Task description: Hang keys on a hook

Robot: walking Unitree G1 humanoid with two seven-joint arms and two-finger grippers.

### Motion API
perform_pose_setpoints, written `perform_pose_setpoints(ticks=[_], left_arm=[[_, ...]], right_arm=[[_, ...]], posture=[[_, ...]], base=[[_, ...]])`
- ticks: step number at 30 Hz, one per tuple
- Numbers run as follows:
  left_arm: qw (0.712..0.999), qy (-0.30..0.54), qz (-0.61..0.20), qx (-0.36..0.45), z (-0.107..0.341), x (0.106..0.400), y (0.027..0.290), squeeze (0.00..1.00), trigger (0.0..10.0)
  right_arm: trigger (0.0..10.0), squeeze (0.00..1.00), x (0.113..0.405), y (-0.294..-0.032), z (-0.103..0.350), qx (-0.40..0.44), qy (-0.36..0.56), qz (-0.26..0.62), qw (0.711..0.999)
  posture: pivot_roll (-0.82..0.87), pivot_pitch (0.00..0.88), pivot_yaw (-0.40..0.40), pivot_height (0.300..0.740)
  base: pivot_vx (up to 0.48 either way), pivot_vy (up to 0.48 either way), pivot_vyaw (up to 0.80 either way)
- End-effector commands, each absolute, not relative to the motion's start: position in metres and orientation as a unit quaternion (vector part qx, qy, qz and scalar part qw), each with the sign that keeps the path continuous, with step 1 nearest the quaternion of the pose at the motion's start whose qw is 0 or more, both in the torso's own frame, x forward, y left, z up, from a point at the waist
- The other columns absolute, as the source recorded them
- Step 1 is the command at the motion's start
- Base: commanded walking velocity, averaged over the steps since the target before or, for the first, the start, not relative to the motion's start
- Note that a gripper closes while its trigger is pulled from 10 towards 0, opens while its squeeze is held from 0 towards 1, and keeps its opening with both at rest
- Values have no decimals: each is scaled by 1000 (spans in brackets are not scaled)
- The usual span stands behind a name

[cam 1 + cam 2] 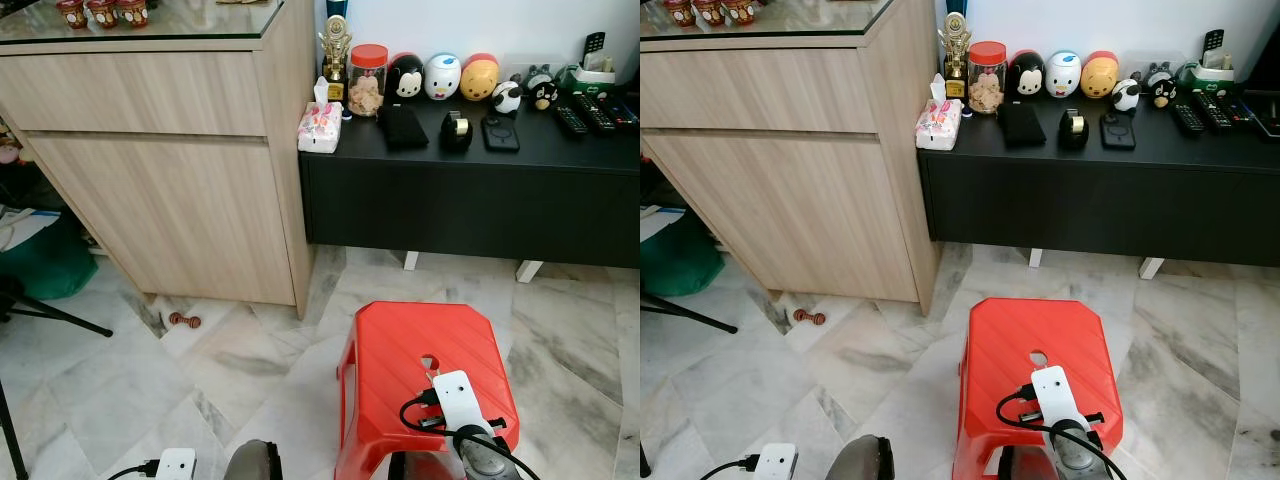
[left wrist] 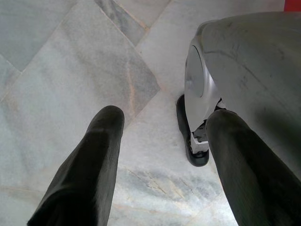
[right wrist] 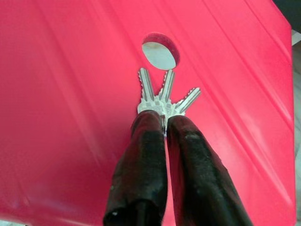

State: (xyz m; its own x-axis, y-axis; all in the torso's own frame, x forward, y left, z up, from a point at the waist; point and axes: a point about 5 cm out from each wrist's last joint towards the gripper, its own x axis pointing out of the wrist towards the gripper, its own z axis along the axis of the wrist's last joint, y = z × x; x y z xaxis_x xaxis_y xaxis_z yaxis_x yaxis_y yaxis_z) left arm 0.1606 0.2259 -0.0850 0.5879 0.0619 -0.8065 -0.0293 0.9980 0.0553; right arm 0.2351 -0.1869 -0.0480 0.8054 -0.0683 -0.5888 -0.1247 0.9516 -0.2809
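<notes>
Right wrist view has the right gripper [image 3: 164, 123] pinched shut on the heads of three keys [image 3: 164, 96], whose blades fan straight ahead of the fingertips, just over the red stool [image 3: 70, 94] and pointing toward its one round hole [image 3: 160, 52]. Left gripper [image 2: 160, 141] hangs spread and empty over the marble floor [image 2: 56, 61]. No hook is visible; beyond stand one wooden cabinet [image 1: 160, 150] and one black sideboard [image 1: 470, 200].

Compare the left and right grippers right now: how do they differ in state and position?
The right gripper has its fingers shut on the keys, over the red stool. The left gripper has its fingers spread apart, holds nothing, and hangs over the marble floor. Both have two long black fingers.
</notes>
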Motion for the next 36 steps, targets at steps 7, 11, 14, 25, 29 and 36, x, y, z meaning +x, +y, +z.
perform_pose_setpoints(ticks=[7, 11, 14, 25, 29, 36], left_arm=[[878, 477, 25, 24, -90, 148, 228, 0, 10000], [878, 477, 27, 23, -90, 149, 228, 0, 10000], [878, 477, 28, 23, -90, 149, 228, 0, 10000], [879, 476, 31, 23, -90, 146, 231, 0, 10000], [879, 476, 30, 24, -91, 144, 231, 0, 10000], [878, 478, 27, 28, -92, 140, 231, 0, 10000]], right_arm=[[10000, 1000, 233, -191, -49, -158, 315, 17, 936], [10000, 0, 236, -190, -48, -161, 315, 17, 935], [10000, 0, 237, -189, -47, -159, 316, 18, 935], [10000, 0, 245, -193, -41, -143, 310, 5, 940], [10000, 0, 251, -190, -38, -138, 301, 10, 943], [10000, 0, 259, -182, -32, -133, 281, 18, 950]], posture=[[7, 59, 17, 626], [11, 68, 14, 626], [12, 70, 15, 626], [18, 86, 14, 626], [21, 101, 13, 626], [31, 123, 9, 626]], base=[[0, 0, 0], [0, 0, 0], [0, 0, 0], [0, 0, 0], [0, 0, 0], [0, 0, 0]])
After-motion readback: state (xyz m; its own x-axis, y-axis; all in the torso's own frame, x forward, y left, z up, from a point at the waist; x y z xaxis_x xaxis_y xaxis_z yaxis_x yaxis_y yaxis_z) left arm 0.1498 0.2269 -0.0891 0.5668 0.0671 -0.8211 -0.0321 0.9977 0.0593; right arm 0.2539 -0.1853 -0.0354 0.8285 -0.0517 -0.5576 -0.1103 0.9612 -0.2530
